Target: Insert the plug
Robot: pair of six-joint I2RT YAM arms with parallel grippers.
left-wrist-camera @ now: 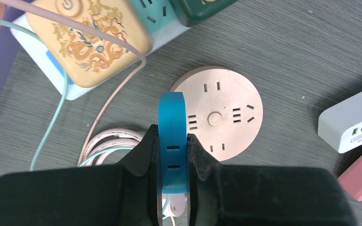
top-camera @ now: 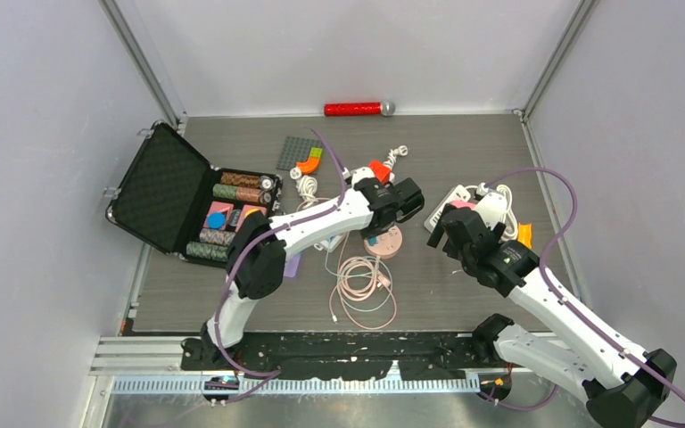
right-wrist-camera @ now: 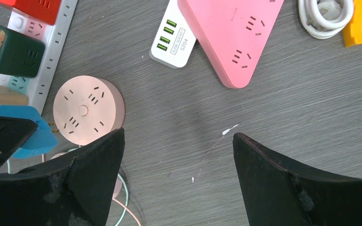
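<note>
Gripping the blue plug (left-wrist-camera: pixel 171 113), the left pincer (left-wrist-camera: pixel 172 155) was clamped narrow on it, 1 black finger (left-wrist-camera: pixel 146 146) pressed to each flat side. The plug stood on edge between them, 2 slots visible on its face and its rounded end pointing away from the wrist. It hung over the near rim of the round pink socket (left-wrist-camera: pixel 226 113), which lay flat on the grey table (top-camera: pixel 464 285). Whether plug and socket touched could not be told from the left wrist view; from the right wrist view the plug sat just beside the socket's edge.

Beyond the plug, a yellow dragon-printed adapter (left-wrist-camera: pixel 89 42) and a dark green adapter (right-wrist-camera: pixel 9 52) were seated in a long white power strip (right-wrist-camera: pixel 52 52), with a red adapter (right-wrist-camera: pixel 33 7) further along it. A pink cable (left-wrist-camera: pixel 113 99) and a teal cable (left-wrist-camera: pixel 52 127) ran past the yellow one, toward loose coils near the socket.

The right pincer (right-wrist-camera: pixel 178 136) was spread wide and held nothing, above bare table to the right of the socket. Ahead of it lay a white USB charger (right-wrist-camera: pixel 173 37) touching a pink triangular power strip (right-wrist-camera: pixel 231 33), a coiled white cable (right-wrist-camera: pixel 325 19) beside that.

At the left of the table an open black case (top-camera: pixel 174 192) lay, and a red microphone (top-camera: pixel 357 109) rested against the back wall.
</note>
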